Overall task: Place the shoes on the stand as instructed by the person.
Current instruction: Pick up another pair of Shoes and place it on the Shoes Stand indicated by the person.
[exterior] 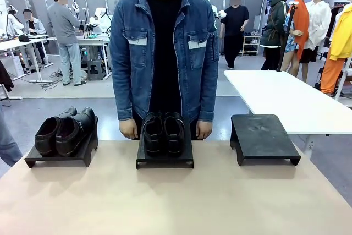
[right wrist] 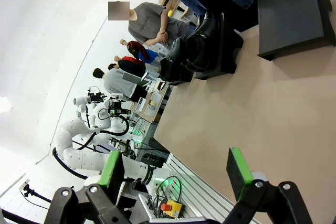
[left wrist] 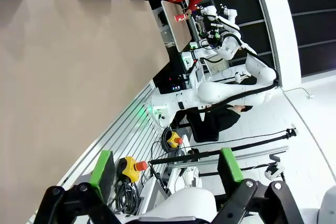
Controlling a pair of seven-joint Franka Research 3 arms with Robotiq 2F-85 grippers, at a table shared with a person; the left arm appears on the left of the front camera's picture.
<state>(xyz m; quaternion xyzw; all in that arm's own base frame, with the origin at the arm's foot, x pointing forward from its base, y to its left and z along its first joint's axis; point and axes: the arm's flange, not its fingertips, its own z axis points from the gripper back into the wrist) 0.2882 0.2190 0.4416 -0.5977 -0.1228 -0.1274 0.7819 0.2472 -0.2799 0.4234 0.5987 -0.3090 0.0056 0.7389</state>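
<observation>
While glossy, both pairs of shoes sit on stands.

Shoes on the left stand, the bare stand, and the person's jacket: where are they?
Left pair of shoes (exterior: 65, 130), front view, on the nearer shoe's upper.
Bare stand (exterior: 263, 133), front view, on its flat top.
Denim jacket (exterior: 130, 59), front view, beside a chest pocket.

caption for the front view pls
Person behind three black stands; shoe pairs on the left and middle ones.
</observation>
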